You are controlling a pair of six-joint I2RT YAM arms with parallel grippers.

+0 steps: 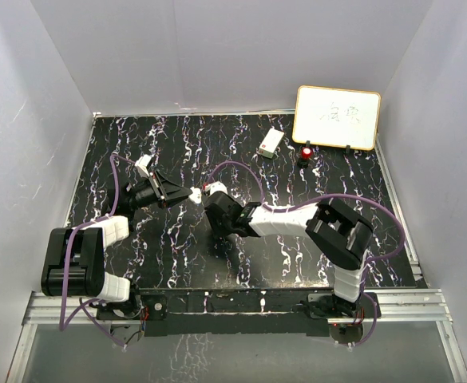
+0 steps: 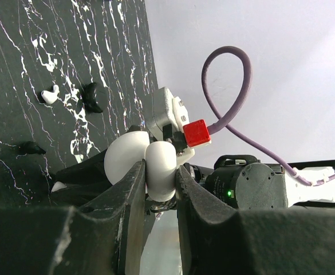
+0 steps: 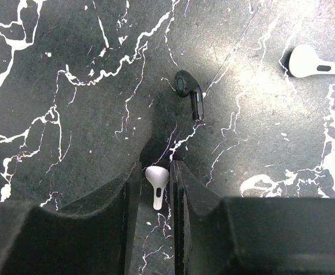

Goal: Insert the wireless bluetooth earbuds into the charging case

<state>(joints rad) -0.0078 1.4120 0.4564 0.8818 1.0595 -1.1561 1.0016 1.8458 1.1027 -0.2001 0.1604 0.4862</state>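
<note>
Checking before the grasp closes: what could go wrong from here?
1. The white earbud between the right jaws is tiny and rounded; it may squirt out when pinched.
2. The left jaws pinch the white case on curved sides; it could slip during insertion.
3. The black earbud just ahead might get nudged.

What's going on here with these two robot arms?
The left end effector is clamped on a white charging case. The right end effector, close beside it, has a white earbud between its open fingers, low over the marbled table. A black earbud and a second white earbud lie loose nearby.
</note>
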